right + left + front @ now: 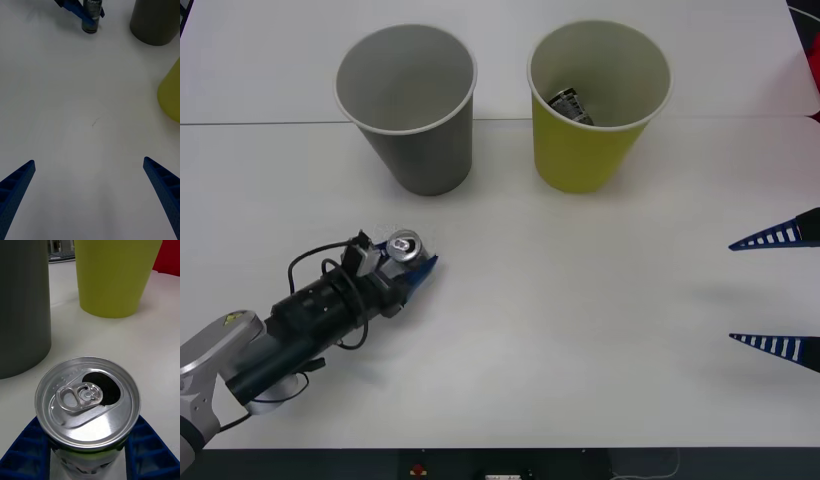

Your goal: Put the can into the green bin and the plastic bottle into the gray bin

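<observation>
Can [404, 246] upright in front of the gray bin, clamped in left hand [412, 266]; we judge binning pending. Green bin [595, 130] holds a dark object [569, 104]. Right hand [777, 290] open, right edge

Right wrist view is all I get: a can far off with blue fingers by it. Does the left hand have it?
Observer: Yes, the left hand has a finger against each side of the can, which stands upright on the table.
Operator: Is the can sealed?
Observer: No, its top is open, with the tab still attached.
Operator: Anything in the green bin?
Observer: A dark object with white markings lies inside the green bin.
</observation>
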